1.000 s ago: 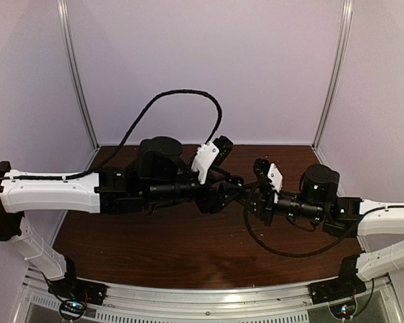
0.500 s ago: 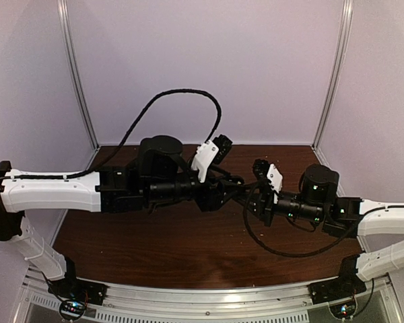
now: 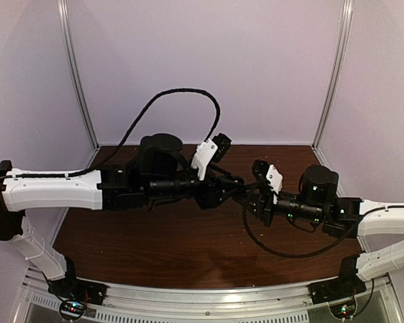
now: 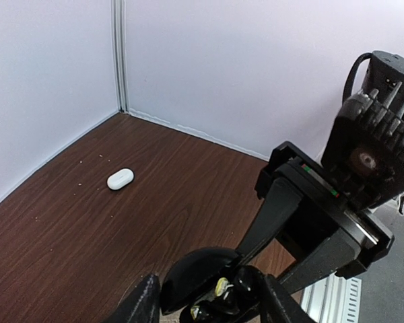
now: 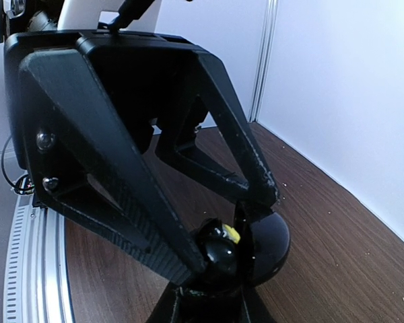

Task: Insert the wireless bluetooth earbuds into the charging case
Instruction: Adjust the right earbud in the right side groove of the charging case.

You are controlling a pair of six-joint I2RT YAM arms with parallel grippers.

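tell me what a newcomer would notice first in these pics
The left gripper and right gripper meet tip to tip in mid-air above the middle of the dark wooden table. Between them, the right gripper is shut on a glossy black round object showing a yellow spot, the left fingers flanking it. A small white oval case lies apart on the wood near a wall corner.

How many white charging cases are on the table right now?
1. A white case lies closed on the table, near the wall corner in the left wrist view. The top view does not show it, so others may be hidden too.
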